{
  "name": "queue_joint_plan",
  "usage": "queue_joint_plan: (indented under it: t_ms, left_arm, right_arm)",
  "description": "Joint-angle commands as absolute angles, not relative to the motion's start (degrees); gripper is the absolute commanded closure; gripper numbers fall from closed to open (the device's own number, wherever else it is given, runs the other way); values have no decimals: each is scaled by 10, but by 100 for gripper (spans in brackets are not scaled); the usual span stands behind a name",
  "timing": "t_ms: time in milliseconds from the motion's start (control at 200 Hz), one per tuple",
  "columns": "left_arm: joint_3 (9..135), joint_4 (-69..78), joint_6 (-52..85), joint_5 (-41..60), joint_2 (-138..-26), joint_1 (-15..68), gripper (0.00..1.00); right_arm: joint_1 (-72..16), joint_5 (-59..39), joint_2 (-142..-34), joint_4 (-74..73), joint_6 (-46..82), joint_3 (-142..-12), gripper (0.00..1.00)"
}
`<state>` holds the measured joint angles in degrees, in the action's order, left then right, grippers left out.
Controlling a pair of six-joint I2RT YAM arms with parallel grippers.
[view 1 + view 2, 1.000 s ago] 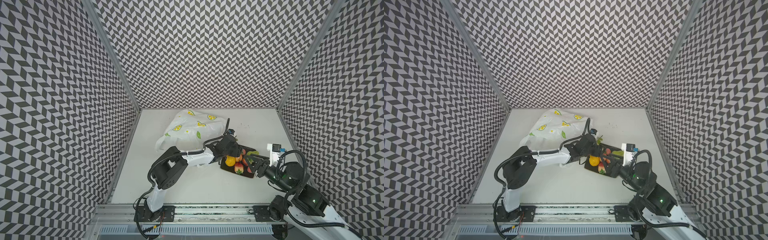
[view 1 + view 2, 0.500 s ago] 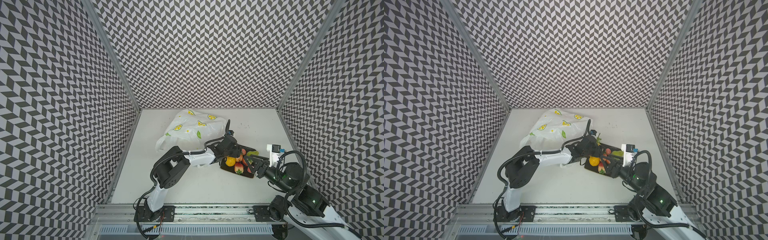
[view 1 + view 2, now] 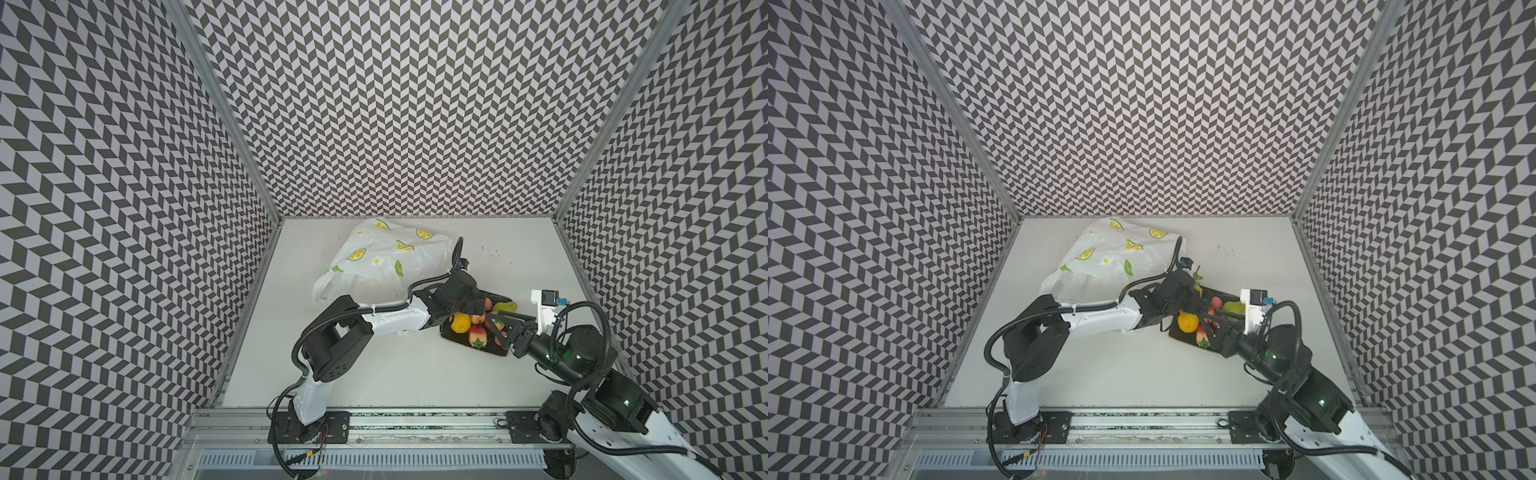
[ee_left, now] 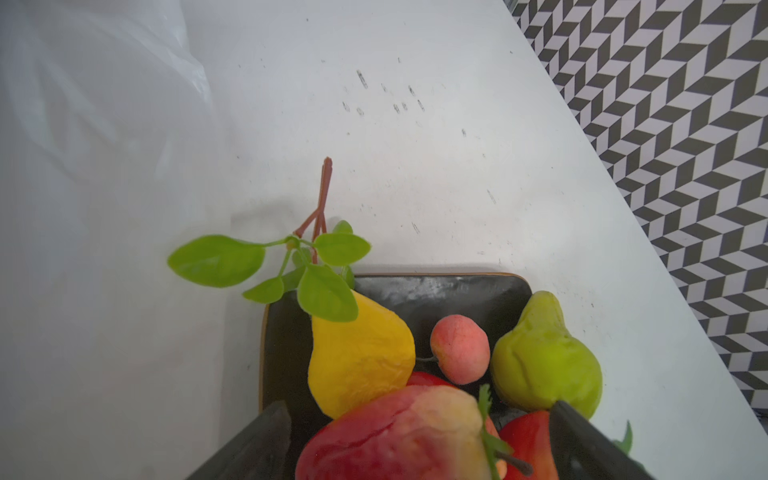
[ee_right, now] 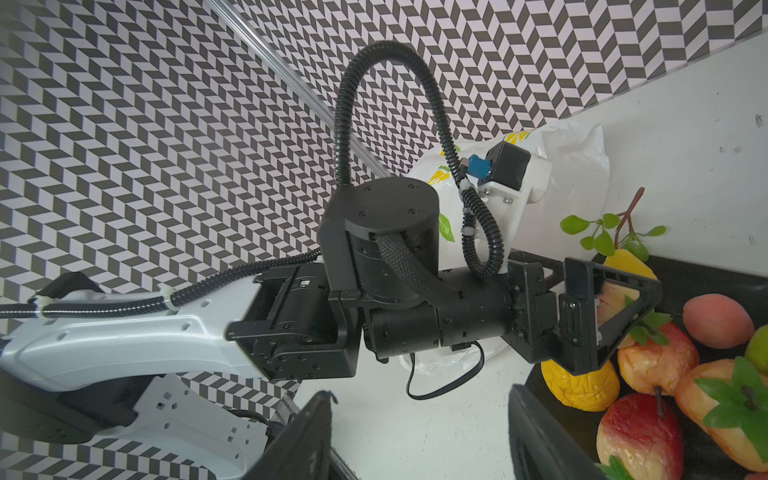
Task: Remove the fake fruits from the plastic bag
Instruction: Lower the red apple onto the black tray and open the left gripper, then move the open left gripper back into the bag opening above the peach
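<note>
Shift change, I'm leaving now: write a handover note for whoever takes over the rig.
Left gripper: open over the plate, a red-yellow fruit loose between its jaws.
Right gripper: open, empty, by the plate's near edge.
Done: several fruits lie on the plate.
The bag: slumped at the back left, contents hidden.
Left: check the bag for more fruits.

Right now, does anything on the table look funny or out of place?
One small thing: the green leafy sprig on the glossy yellow pear-shaped plastic fruit pokes out past the rim of the dark square plate, over the white table. The other fruits lie piled on the plate.
</note>
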<state>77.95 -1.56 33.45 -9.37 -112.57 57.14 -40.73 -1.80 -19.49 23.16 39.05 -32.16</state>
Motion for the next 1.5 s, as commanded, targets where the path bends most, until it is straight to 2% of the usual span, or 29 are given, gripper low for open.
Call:
queue_joint_plan:
  t_ms: [0, 365, 471, 601, 791, 941, 1001, 1066, 1227, 1382, 1497]
  left_arm:
    - [795, -14, 332, -101, -1111, 576, 1]
    - [811, -18, 299, -108, -1062, 578, 0]
    - [815, -40, 272, -133, -1007, 575, 0]
    - [758, -51, 262, -168, -900, 561, 0]
    - [613, -70, 297, -218, -696, 515, 5]
    - [469, -107, 390, -242, -531, 446, 11]
    - [416, -120, 426, -220, -482, 400, 12]
    - [360, -125, 455, -148, -435, 330, 13]
    - [308, -137, 459, -53, -390, 214, 15]
    - [285, -133, 465, -25, -400, 178, 20]
    - [262, -134, 480, -24, -395, 170, 24]
  right_arm:
    - [-407, -25, -197, 208, 394, -320, 34]
    - [-407, -23, -202, 214, 389, -324, 35]
    - [-407, -22, -216, 210, 385, -326, 35]
    - [-407, -21, -260, 201, 368, -335, 37]
    - [-430, -78, -404, 149, 324, -370, 35]
    - [-565, 36, -559, 112, 306, -425, 31]
    - [-584, 45, -624, 97, 307, -448, 30]
    - [-595, 39, -686, 75, 316, -469, 29]
    - [-625, 73, -820, 49, 335, -518, 31]
    - [-628, 100, -896, 15, 346, -537, 33]
    - [-627, 108, -947, 0, 346, -560, 43]
